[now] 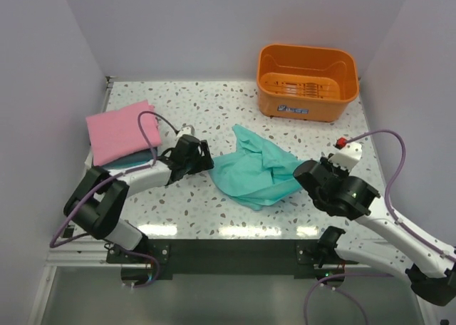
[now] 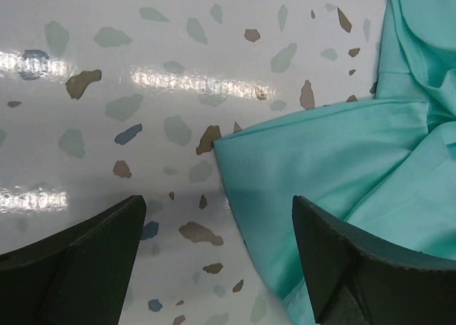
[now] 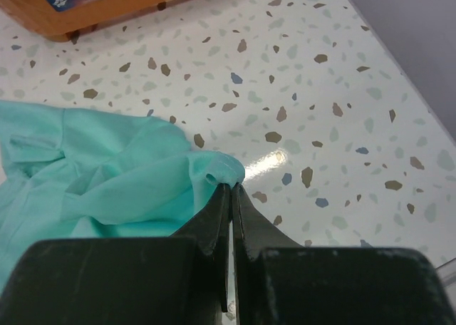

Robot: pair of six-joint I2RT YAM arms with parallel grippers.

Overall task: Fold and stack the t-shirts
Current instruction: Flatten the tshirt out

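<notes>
— Three shirts share the table (image 1: pixel 214 104). The teal-green shirt (image 1: pixel 256 169) is heaped near its centre, and the orange basket (image 1: pixel 308 83) stands well apart at 1 o'clock. At 9 o'clock the pink shirt (image 1: pixel 121 131) lies folded on the darker blue-teal shirt (image 1: pixel 140 158), of which only an edge shows. What could go wrong?

— Both risks sit at the teal-green shirt's rim. The right gripper (image 3: pixel 231 197), at its 3 o'clock, is clenched on a small pucker of the edge. So thin a bite could slip free once the cloth is drawn taut. The left gripper (image 2: pixel 217 246), at its 9 o'clock, stands released, jaws straddling a corner lying flat. Closing there, it may pinch one layer only, or scrape the tabletop.

— And how does the cloth look?

— Soft, thin and matte, bunched in loose folds, with no sleeve or collar clearly laid out.
</notes>
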